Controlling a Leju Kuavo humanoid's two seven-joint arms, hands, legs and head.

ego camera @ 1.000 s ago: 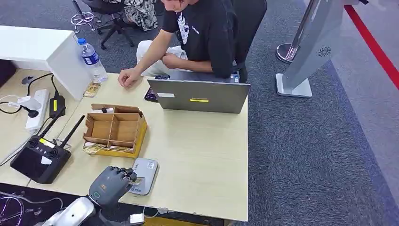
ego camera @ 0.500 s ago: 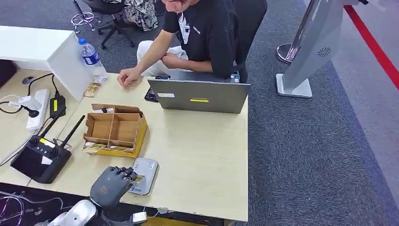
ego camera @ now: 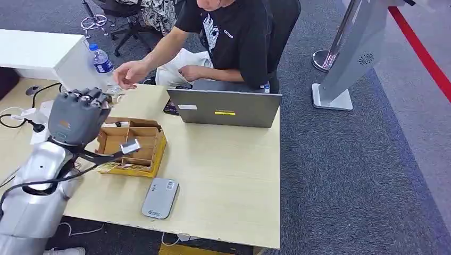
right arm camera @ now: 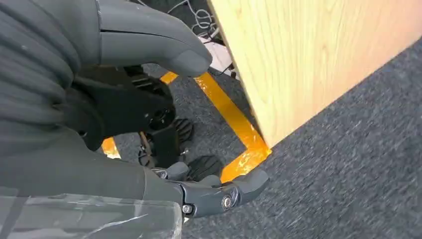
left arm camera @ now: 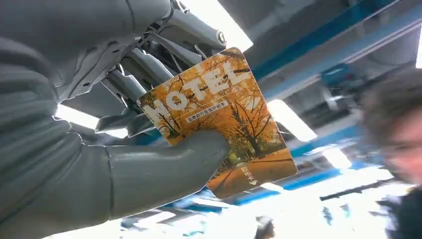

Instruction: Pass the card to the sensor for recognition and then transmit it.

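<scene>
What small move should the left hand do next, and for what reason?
Probably carry the card a little further toward the person's hand. The left hand holds it raised, away from the grey sensor, and that hand reaches over the table toward it.

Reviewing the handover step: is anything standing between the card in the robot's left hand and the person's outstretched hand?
Nothing visible. The left hand holds the card raised over the table's far left, and the person's hand reaches toward it just beyond, with open air between them.

Left robot hand [ego camera: 74,114] raised, thumb and fingers pinching, right robot hand [right arm camera: 149,119] hanging, fingers apart
</scene>
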